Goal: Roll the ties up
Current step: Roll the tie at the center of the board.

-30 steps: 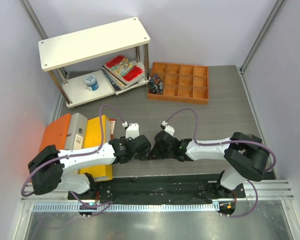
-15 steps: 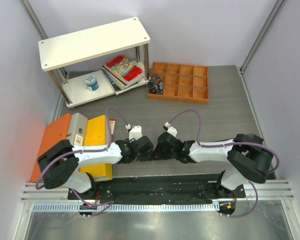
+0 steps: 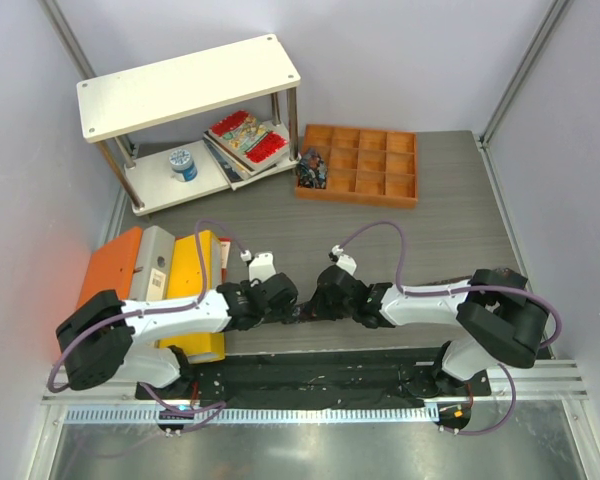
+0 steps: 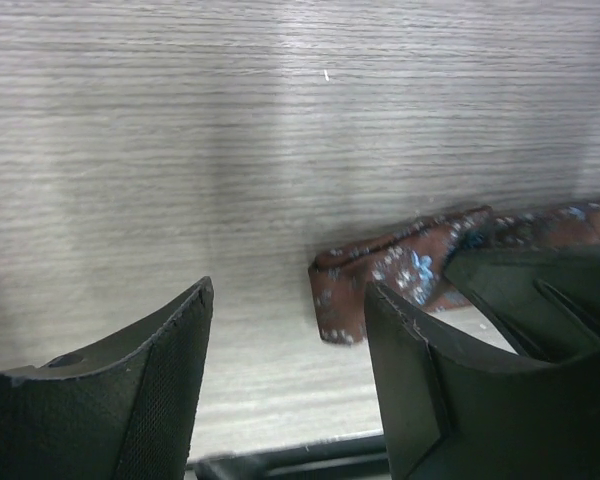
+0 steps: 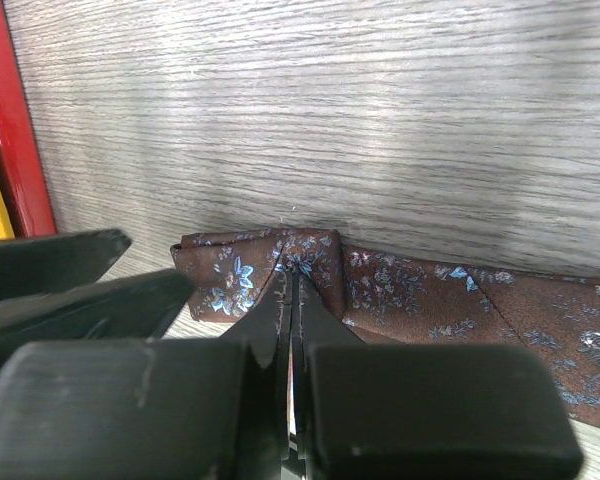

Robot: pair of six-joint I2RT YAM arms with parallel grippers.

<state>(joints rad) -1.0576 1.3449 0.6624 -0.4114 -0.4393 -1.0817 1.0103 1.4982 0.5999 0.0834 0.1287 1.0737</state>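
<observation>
The right fingers (image 5: 265,322) are pressed tight together in the right wrist view, pinching a little raised fold of the tie (image 5: 430,300) near its end. The tie is brown with small blue flowers. It lies flat on the table (image 5: 380,120) and runs off the right edge of that frame. The left fingers (image 4: 175,385) are spread wide with the tie's end partly between them. In the left wrist view the tie's end sits just beside the finger on the right of the frame, touching or not, can't tell.

Funny thing is the top view barely shows the tie at all, since both wrists bunch together low centre and cover it. The left wrist view also catches the table's near edge close below the tie, with a black strip (image 4: 280,465) under it.

What the top view does give is the surroundings. Orange, grey and yellow boxes (image 3: 170,265) sit right by the left arm at the left side. An orange divided tray (image 3: 365,165) is upper centre, with something dark and speckled in its leftmost column, too small to tell. A white shelf (image 3: 185,85) is upper left, with red patterned books (image 3: 245,135) underneath. A wide band of bare table lies between the fingers and the tray.
</observation>
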